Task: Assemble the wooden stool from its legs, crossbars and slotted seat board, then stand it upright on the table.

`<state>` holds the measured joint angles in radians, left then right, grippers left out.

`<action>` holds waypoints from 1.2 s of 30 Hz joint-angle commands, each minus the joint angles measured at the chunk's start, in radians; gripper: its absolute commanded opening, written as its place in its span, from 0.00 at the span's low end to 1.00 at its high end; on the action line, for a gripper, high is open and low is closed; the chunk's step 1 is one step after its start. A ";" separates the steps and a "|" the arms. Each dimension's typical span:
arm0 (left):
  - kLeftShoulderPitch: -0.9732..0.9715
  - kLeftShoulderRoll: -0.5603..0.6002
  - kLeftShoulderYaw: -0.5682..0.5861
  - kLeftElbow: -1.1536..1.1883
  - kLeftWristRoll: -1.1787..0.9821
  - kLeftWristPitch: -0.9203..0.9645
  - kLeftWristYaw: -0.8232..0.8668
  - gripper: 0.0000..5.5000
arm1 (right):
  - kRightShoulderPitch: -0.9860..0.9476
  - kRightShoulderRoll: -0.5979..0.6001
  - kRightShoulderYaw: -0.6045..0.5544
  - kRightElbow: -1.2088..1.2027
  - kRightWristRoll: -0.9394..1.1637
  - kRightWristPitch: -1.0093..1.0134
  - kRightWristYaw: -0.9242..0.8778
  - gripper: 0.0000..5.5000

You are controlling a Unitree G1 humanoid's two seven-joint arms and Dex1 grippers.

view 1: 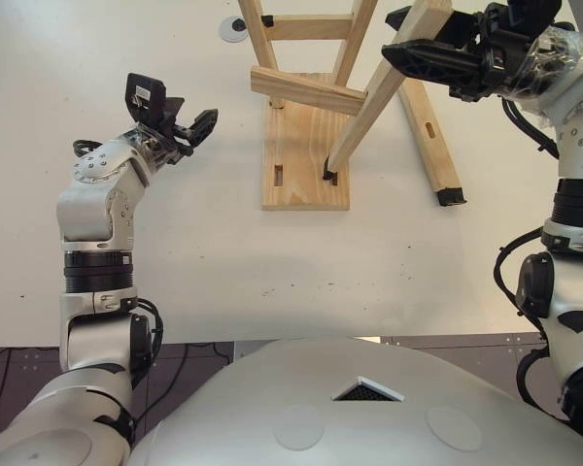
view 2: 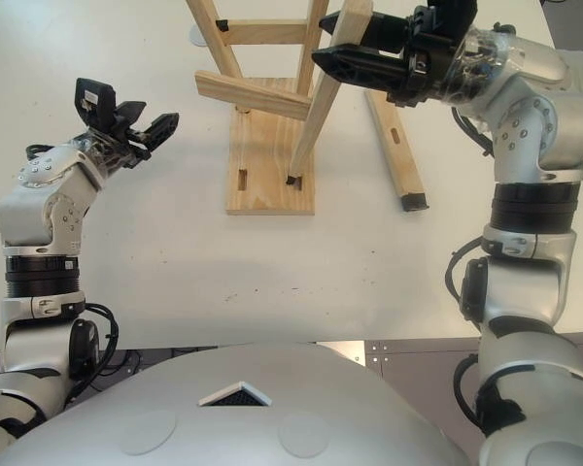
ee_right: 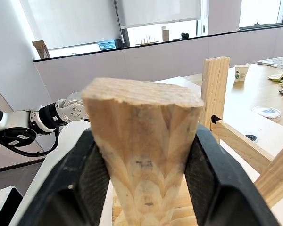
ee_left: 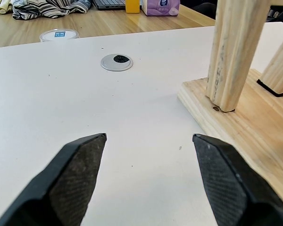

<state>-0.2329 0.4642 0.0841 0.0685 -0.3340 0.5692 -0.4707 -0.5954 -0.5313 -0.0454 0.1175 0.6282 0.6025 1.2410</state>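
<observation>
The slotted seat board [view 1: 304,165] lies flat on the white table [view 1: 175,262]. Two legs joined by a crossbar stand in it at its far end. My right gripper [view 1: 437,56] is shut on a third wooden leg [view 1: 377,92], which leans with its black-tipped foot in a near slot of the board [view 1: 329,175]. A fourth leg [view 1: 430,131] lies loose on the table right of the board. My left gripper [view 1: 180,126] hovers open left of the board, nothing between its fingers [ee_left: 75,179].
A round grey cable grommet [view 1: 234,29] sits in the table at the far side, left of the stool parts. The table's front edge [view 1: 272,340] runs close to me.
</observation>
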 commanded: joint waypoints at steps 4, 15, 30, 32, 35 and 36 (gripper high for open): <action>0.011 -0.006 0.003 -0.012 0.008 0.005 -0.002 0.61 | -0.015 -0.054 0.001 0.011 -0.003 0.028 0.019 0.37; 0.007 -0.013 0.006 -0.016 0.003 0.011 -0.002 0.61 | 0.015 -0.092 0.098 0.036 -0.129 -0.127 0.096 0.37; 0.018 -0.024 0.015 -0.028 0.002 0.010 0.010 0.61 | 0.171 -0.220 0.199 -0.064 -0.198 -0.256 0.173 0.37; 0.024 -0.027 0.018 -0.028 0.003 0.008 0.012 0.61 | 0.189 -0.226 0.209 -0.079 -0.193 -0.259 0.162 0.37; 0.027 -0.036 0.016 -0.035 0.005 0.012 0.018 0.61 | 0.173 -0.209 0.222 -0.082 -0.177 -0.217 0.138 0.37; 0.027 -0.038 0.015 -0.036 0.006 0.013 0.020 0.61 | 0.152 -0.205 0.226 -0.081 -0.162 -0.178 0.131 0.37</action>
<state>-0.2101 0.4303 0.0951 0.0439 -0.3334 0.5712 -0.4584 -0.4837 -0.7253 0.0961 0.0012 0.5389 0.3238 1.3884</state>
